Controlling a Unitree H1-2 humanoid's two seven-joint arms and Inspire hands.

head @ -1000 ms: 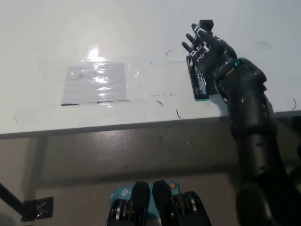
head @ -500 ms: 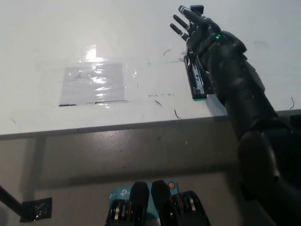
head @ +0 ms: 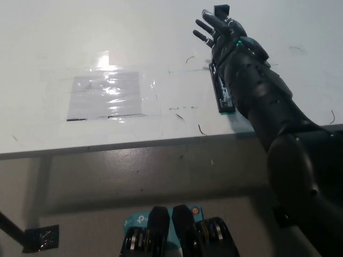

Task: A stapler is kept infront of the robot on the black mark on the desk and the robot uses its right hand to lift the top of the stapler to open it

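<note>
Near the right front edge of the white counter point(head: 161, 43) lies the stapler point(head: 223, 99), its base flat; the black right hand point(head: 225, 37) reaches past its far end, fingers point(head: 203, 27) spread, touching a black raised part; grip unclear.

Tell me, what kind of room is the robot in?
Probably a lab or office: a white desk with pen marks, a taped-down plastic sheet, and a stapler under the robot's black right hand.
</note>
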